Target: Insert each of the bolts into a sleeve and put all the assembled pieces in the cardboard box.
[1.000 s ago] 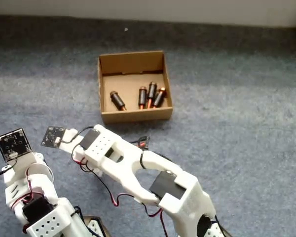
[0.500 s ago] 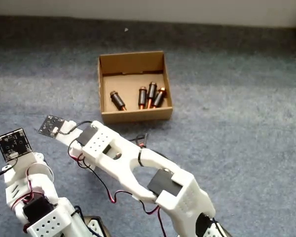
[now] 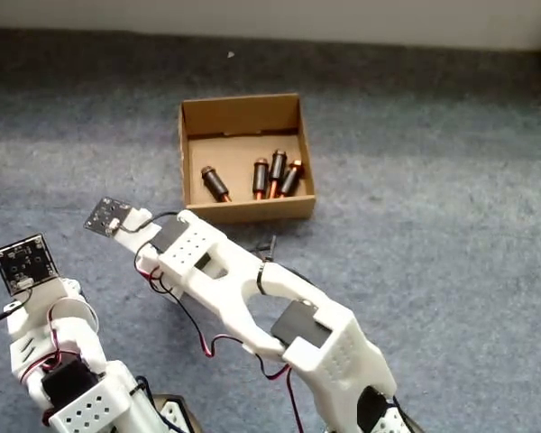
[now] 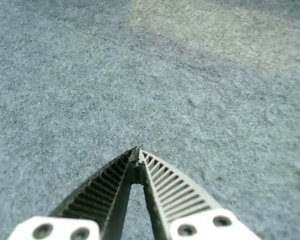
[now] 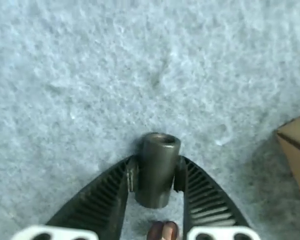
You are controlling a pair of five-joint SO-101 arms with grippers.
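Note:
The cardboard box [image 3: 194, 122] stands open on the grey carpet, holding several assembled pieces, one [image 3: 215, 183] apart from a cluster [image 3: 277, 174]. My right gripper [image 5: 156, 165] is closing on a dark sleeve [image 5: 155, 170] on the carpet. A copper bolt head [image 5: 162, 231] shows at the sleeve's near end. A corner of the box [image 5: 296, 145] lies close beside this gripper. The right arm [image 3: 216, 271] stretches across the carpet just in front of the box. My left gripper [image 4: 138, 151] is shut with nothing in it, over bare carpet. The left arm [image 3: 45, 334] stands at the near left.
Grey carpet [image 3: 433, 225] lies all around the box. A pale wall edge [image 3: 343, 18] runs along the far side. Cables [image 3: 207, 347] hang beneath the right arm.
The right arm's wrist has moved away from me toward the box, out to the sleeve. The left arm has kept still.

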